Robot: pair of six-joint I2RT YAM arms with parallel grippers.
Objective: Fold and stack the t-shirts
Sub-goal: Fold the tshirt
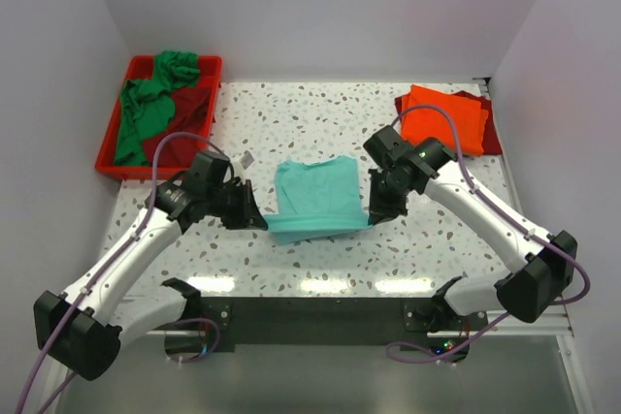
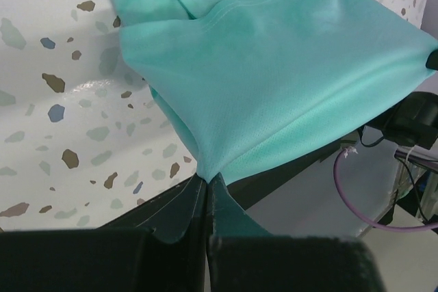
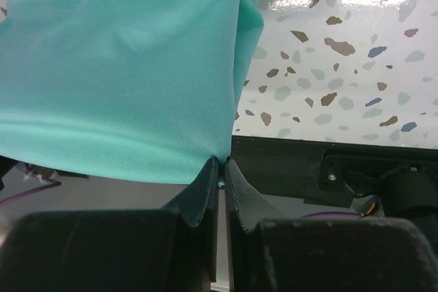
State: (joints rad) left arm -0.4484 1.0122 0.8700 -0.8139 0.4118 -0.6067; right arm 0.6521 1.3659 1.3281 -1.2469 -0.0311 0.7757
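Note:
A light teal t-shirt (image 1: 315, 199) lies partly folded at the middle of the table, its near edge lifted. My left gripper (image 1: 254, 218) is shut on its near left corner (image 2: 205, 172). My right gripper (image 1: 376, 212) is shut on its near right corner (image 3: 220, 165). The cloth stretches between the two grippers above the table. A folded bright orange t-shirt (image 1: 444, 118) lies on a dark red t-shirt (image 1: 490, 125) at the back right. A green t-shirt (image 1: 146, 104) and a dark red t-shirt (image 1: 190, 106) lie crumpled in the red tray.
The red plastic tray (image 1: 109, 147) stands at the back left by the wall. A small grey part of my left gripper shows left of the teal shirt. The black front rail (image 1: 320, 312) runs along the near edge.

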